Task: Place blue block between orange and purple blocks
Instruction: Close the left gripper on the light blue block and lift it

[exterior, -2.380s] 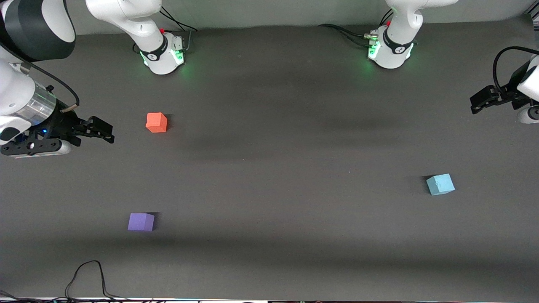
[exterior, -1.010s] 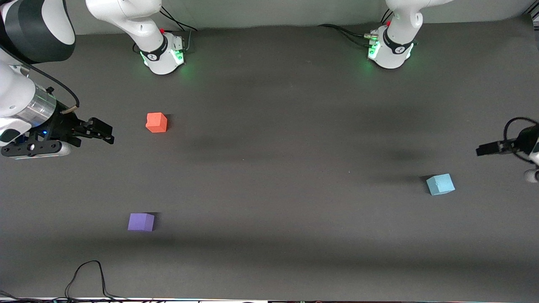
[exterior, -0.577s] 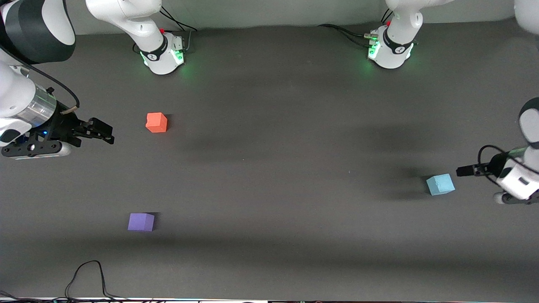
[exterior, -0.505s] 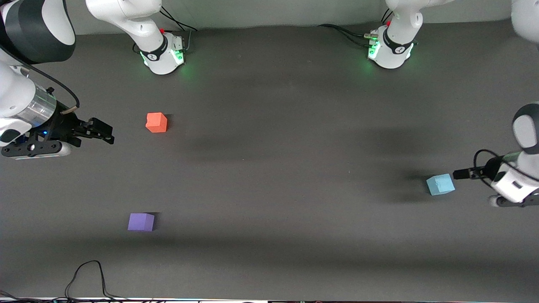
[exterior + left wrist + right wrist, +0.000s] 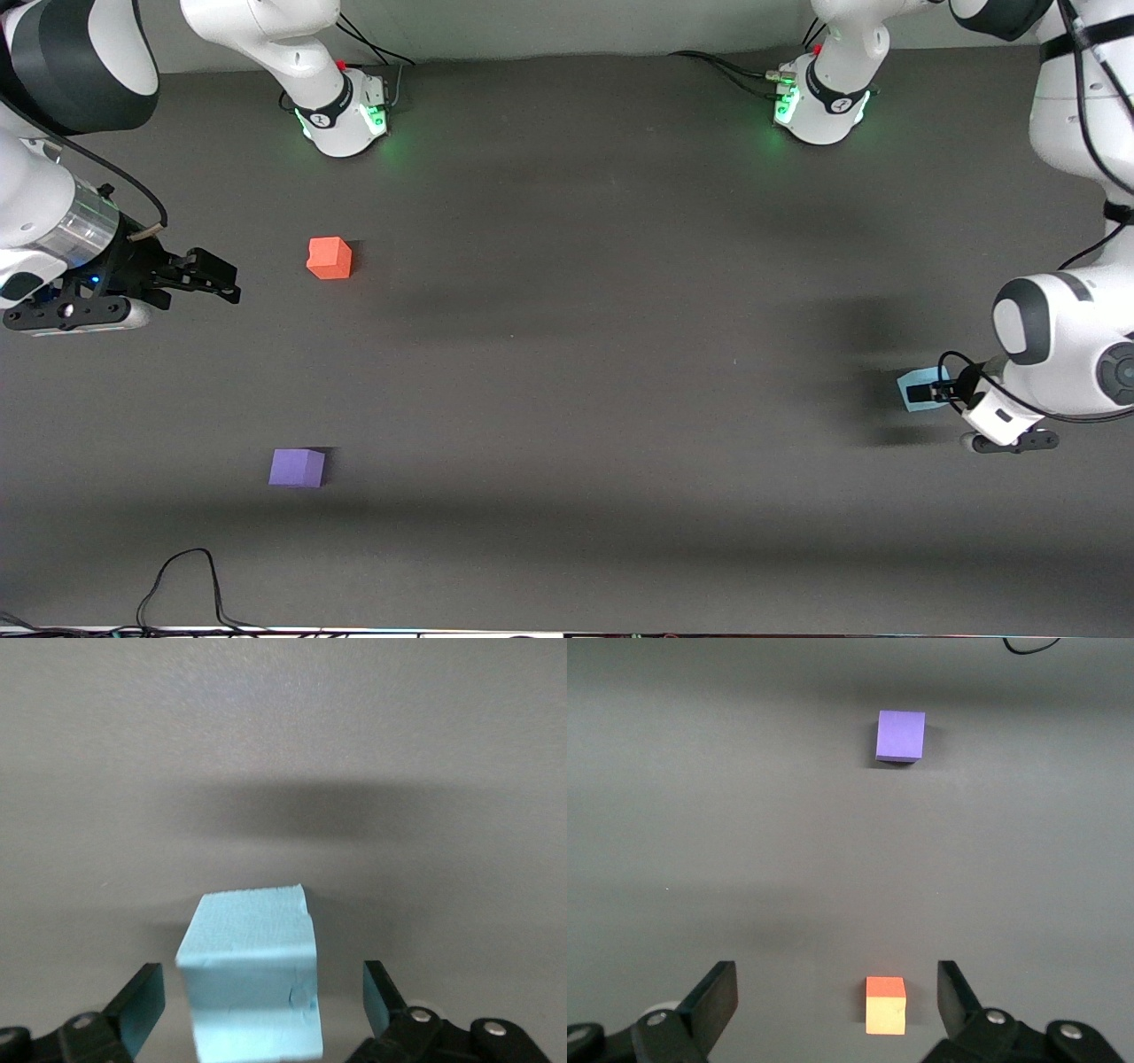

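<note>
Left pincer (image 5: 921, 391) low over the blue block (image 5: 912, 390), fingers (image 5: 142, 1005) spread apart and straddling the cube on two flanks with a gap on each, nothing clamped yet; evidently lined up square to the block's faces so that a closing squeeze lands flat. Blue block resting on the counter (image 5: 567, 372) near the edge at the left arm's end, partly hidden in the front view by the pincer; seen in the left wrist view (image 5: 251, 974) as standing flat, one top corner slightly nicked.

Right pincer (image 5: 208, 275) hanging near the counter's edge at the right arm's end, fingers (image 5: 713, 1001) wide apart and empty; waiting, pointed almost straight down.

Orange block closer to the robots' edge of the counter, purple block closer to the camera's edge, well apart, bare counter between them; that gap the likely drop spot, so a long carry across the counter once gripped. Next move, judged from this: lower a touch, close on the cube, lift.
</note>
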`<act>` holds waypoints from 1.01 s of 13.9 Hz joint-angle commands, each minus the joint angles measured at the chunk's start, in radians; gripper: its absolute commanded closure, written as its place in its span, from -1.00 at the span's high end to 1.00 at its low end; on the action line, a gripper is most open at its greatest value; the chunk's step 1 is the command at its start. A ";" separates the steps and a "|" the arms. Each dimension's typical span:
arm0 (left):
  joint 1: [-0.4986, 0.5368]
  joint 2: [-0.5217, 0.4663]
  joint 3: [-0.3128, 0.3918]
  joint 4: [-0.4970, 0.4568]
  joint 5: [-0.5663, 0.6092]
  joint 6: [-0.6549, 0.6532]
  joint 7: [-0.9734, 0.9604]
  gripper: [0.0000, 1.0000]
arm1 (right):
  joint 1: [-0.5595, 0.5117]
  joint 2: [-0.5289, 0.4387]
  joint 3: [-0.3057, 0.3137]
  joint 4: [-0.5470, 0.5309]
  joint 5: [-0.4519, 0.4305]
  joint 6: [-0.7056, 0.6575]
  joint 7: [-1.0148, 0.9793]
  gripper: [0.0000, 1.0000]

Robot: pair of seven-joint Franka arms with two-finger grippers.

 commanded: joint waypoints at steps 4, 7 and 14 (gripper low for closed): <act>0.001 -0.006 0.003 -0.053 0.002 0.058 0.000 1.00 | 0.003 0.000 -0.004 0.003 0.000 0.005 0.011 1.00; 0.001 -0.008 0.003 -0.061 -0.001 0.058 0.000 0.74 | 0.003 0.000 -0.004 0.003 0.000 0.004 0.011 1.00; -0.005 -0.116 0.003 -0.069 -0.001 -0.115 -0.055 -0.52 | 0.003 0.000 -0.004 0.003 0.000 0.005 0.011 1.00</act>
